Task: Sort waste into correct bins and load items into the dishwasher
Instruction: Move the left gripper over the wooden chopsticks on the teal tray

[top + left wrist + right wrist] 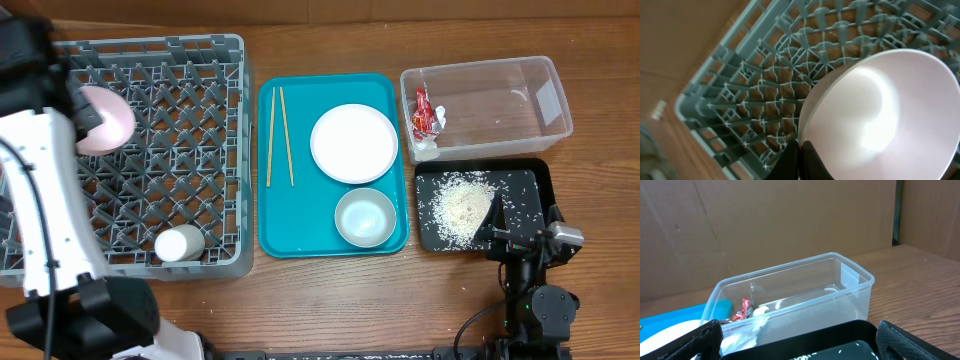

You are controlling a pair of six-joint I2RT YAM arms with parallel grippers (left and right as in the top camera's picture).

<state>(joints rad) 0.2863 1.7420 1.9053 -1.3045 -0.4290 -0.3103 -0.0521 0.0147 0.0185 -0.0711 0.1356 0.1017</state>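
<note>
Wooden table: it carries everything; we place the rest by the teal tray at its middle.
Dish rack: just left of the teal tray; we judge loading is under way.
Clear tub: right of the teal tray, far side; it holds the sauce packet and white scrap, kept apart from food waste.
Black tray: right of the teal tray, near side; rice is heaped in it.
Plate: on the teal tray, not yet loaded.
Pink bowl: well left of the teal tray, over the rack's far-left pegs. It is tilted on edge, we think so it can slot between pegs.
Left gripper: clamped on the pink bowl's rim.
Right gripper: right of the teal tray at the black tray's near edge, spread wide and empty.
Second bowl: in the teal tray's near-right corner.
Cup: left of the teal tray, in the rack's near part.
Chopsticks: on the teal tray's left side, lying together.
</note>
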